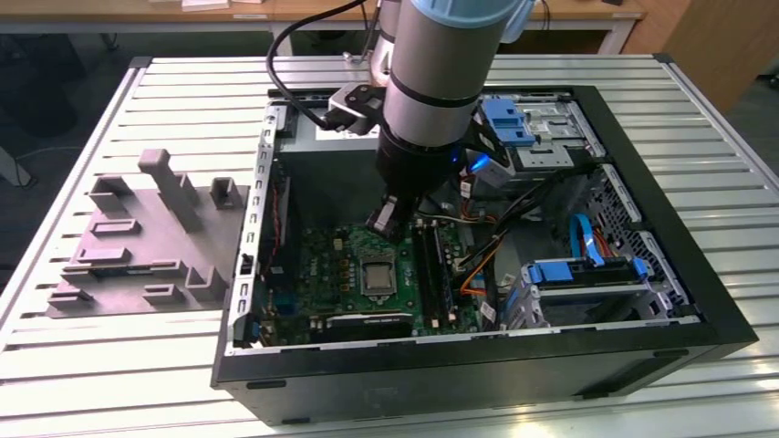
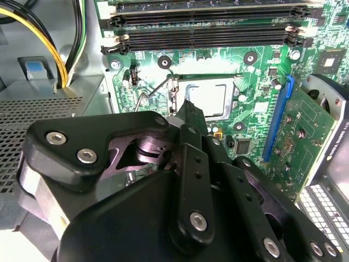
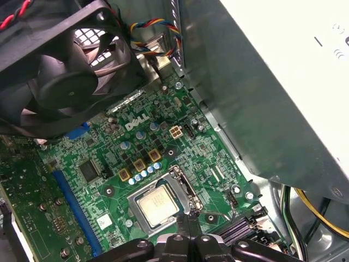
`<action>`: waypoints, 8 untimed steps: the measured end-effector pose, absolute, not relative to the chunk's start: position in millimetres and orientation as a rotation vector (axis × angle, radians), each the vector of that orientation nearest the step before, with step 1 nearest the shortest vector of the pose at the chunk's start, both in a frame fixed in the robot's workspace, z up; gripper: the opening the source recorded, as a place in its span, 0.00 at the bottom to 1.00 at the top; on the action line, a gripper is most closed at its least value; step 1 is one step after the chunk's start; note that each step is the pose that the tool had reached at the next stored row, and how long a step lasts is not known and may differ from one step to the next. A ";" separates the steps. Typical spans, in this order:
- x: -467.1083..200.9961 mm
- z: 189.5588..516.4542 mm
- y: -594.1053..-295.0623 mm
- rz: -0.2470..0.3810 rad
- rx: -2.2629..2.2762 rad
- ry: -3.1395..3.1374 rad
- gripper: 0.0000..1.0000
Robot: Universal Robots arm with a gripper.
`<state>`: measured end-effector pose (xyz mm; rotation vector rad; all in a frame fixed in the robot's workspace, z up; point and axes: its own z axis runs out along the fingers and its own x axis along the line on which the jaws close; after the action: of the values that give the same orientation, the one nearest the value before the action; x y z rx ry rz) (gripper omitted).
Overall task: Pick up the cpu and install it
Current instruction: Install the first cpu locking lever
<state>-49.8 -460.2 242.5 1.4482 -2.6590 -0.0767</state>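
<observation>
Fingers (image 3: pixel 188 226) pressed together above the cpu (image 3: pixel 158 206), which lies flat and square in its socket (image 3: pixel 163 202)

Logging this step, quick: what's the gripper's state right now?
Gripper: shut, holding nothing; its tips are beside the cpu, which already lies in the socket.

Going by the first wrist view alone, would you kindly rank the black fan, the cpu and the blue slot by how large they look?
1. Black fan, though nearness to the camera inflates it.
2. Blue slot, long but narrow.
3. cpu, sitting in its socket; slot and cpu are close, so that order is unsure.
</observation>
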 end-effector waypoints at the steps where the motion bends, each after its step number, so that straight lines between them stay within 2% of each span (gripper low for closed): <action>1: -49.8 242.5 -460.2 -0.077 1.449 -2.659 0.11; 8: -49.9 248.1 -460.2 -0.070 1.454 -2.668 0.11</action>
<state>-49.9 -460.2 248.1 1.4544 -2.6676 -0.0697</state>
